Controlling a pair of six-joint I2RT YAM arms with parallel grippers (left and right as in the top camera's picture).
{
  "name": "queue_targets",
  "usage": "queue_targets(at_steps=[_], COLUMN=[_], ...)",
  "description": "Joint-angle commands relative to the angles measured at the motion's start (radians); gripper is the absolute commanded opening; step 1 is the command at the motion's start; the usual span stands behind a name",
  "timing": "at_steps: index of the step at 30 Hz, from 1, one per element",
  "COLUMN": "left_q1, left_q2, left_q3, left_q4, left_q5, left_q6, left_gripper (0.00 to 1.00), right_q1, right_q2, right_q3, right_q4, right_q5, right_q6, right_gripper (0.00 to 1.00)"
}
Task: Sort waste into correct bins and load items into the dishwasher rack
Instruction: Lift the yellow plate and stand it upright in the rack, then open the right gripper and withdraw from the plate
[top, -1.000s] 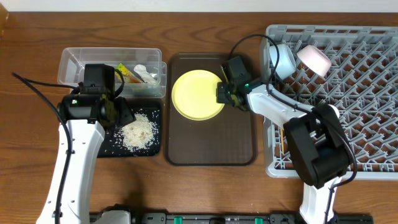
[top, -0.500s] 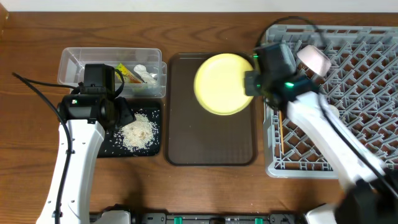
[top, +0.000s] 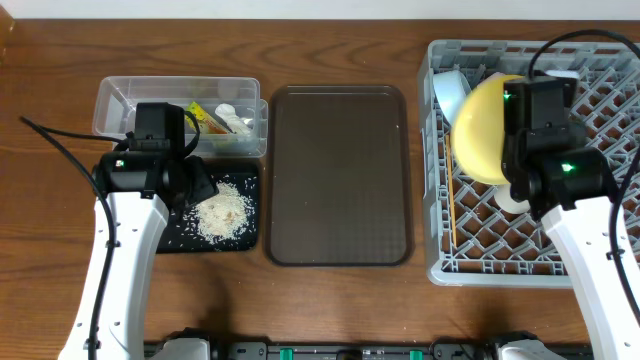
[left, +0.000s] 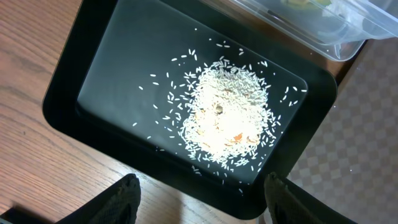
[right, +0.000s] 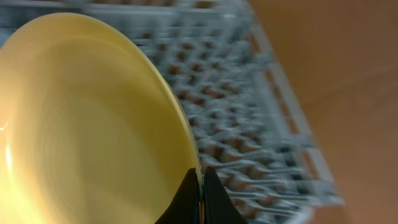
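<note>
Plate held tilted over rack, near its 10 o'clock corner, rim pinched tight by right gripper. Tip upright, lower slowly between pegs, then let go.

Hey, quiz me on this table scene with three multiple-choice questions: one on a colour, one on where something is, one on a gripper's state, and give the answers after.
1. The plate pinched by the right gripper over the dishwasher rack is:
A blue
B white
C yellow

2. The rice lies:
A in the dishwasher rack
B in the black tray
C on the plate

3. The left gripper is:
A open
B shut on the plate
C shut on rice

Answers:
1 C, both the overhead and the right wrist views show a yellow disc.
2 B, the grains form a heap on the tray's dark floor.
3 A, its fingers stand wide apart with nothing between them.
</note>
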Motion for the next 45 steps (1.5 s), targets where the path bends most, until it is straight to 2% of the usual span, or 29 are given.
queue_targets(at_steps=[1, 12, 16, 31, 35, 39, 45], left_q1=[0.004, 0.004, 0.004, 0.004, 0.004, 0.004, 0.004], left_q2=[-0.011, -0.011, -0.011, -0.011, -0.011, -0.011, -0.011], left_q3=[0.004, 0.004, 0.004, 0.004, 0.004, 0.004, 0.004], left_q4=[-0.003, -0.003, -0.003, -0.003, -0.003, -0.003, -0.003], left_q5=[-0.005, -0.005, -0.005, -0.005, -0.005, -0.005, -0.005], left_q6=[-0.006, -0.006, -0.006, -0.006, -0.006, -0.006, -0.006], left_gripper=[0.67, 0.67, 0.67, 0.67, 0.67, 0.67, 0.67], right_q1=[-0.010, -0.008, -0.007, -0.007, -0.003, 0.016, 0.025], right_q2=[-0.008, 0.045, 0.084, 0.092, 0.073, 0.074, 0.074], right_q3=[0.005, -0.034, -0.042, -0.041, -0.041, -0.042, -0.049], right_q4=[-0.005, -0.033, -0.033, 0.024, 0.039, 0.028, 0.023], right_q5=[0.184, 0.004, 0.001, 0.225, 0.232, 0.116, 0.052], right_q6=[-0.062, -0.075, -0.056, -0.023, -0.087, -0.154, -0.140], right_gripper=[0.01, 0.01, 0.01, 0.01, 0.01, 0.01, 0.01])
